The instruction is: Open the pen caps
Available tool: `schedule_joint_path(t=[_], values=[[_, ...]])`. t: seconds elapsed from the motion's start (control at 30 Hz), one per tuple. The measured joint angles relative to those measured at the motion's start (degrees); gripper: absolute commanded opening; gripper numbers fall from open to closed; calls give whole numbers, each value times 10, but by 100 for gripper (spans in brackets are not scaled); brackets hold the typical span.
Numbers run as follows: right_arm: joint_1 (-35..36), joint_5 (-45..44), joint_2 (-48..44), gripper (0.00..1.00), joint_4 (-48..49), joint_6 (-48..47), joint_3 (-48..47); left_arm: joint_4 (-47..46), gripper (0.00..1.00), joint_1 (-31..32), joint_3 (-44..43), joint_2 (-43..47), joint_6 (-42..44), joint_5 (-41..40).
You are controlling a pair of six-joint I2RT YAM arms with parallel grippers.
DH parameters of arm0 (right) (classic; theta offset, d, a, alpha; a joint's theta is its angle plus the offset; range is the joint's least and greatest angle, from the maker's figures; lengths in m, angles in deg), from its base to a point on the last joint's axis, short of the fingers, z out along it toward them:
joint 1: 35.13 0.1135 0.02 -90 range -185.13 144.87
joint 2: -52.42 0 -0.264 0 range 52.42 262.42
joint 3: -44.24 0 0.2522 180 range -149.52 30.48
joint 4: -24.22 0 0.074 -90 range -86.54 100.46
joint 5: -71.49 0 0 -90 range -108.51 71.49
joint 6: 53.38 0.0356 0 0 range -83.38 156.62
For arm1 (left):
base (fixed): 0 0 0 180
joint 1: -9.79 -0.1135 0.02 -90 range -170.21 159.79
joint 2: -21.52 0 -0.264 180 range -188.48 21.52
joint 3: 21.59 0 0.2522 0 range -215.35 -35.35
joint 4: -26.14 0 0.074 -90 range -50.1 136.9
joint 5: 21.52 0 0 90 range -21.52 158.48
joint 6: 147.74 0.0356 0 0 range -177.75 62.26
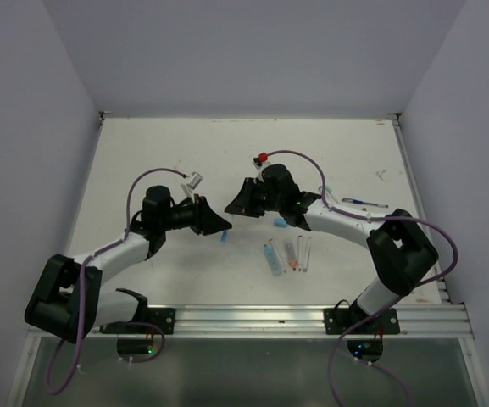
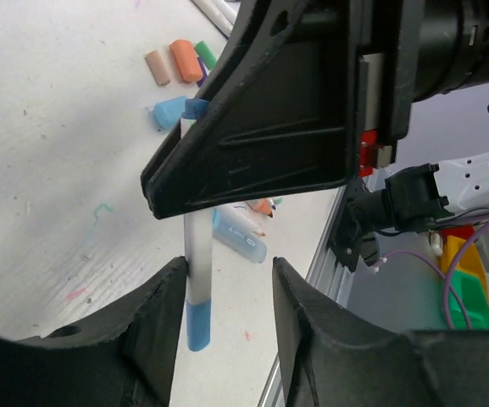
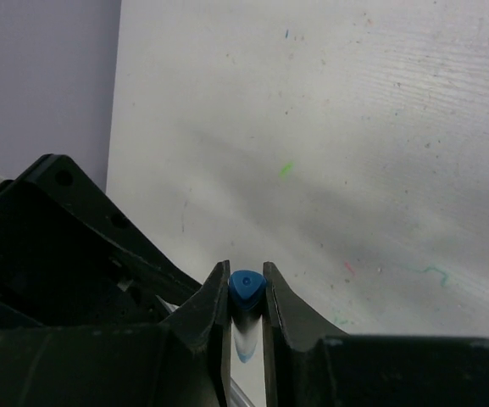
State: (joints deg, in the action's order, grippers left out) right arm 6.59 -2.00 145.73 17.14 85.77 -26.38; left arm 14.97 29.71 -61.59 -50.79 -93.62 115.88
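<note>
Through the left wrist camera I see my left gripper [image 2: 227, 267] with its two dark fingers standing apart. A blue-ended pen [image 2: 196, 263] stands in the gap, its white barrel touching the inner face of one finger [image 2: 163, 314] and clear of the other. The pen's long axis runs almost straight up the picture, from a blue end low between these fingers to a second blue end above.

That upper end sits in my right gripper [image 3: 246, 270], which fills the view just beyond my left fingertips. From the right wrist camera its fingers are pressed together on that blue end. I see the end nearly face-on, a rounded triangle, with the barrel running away beneath the fingers. I cannot tell which blue end is the cap.

Beyond the right gripper, on the white table [image 2: 58, 186], several loose caps lie close together on their sides: a tan cap [image 2: 157, 68], an orange cap [image 2: 186, 61], a green cap [image 2: 205, 55] and a light blue cap [image 2: 169, 112]. Another pen [image 2: 240, 236] lies flat just past my left fingertips
</note>
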Motion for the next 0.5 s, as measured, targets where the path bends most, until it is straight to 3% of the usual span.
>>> schedule_joint_path(t=[0.3, 0.5], values=[[-1, -21, -35, 0, -17, -1, 11, 19, 50, 12, 17, 23, 15, -22], [-1, -20, -49, 0, -16, 1, 12, 23, 41, 28, 24, 17, 16, -28]])
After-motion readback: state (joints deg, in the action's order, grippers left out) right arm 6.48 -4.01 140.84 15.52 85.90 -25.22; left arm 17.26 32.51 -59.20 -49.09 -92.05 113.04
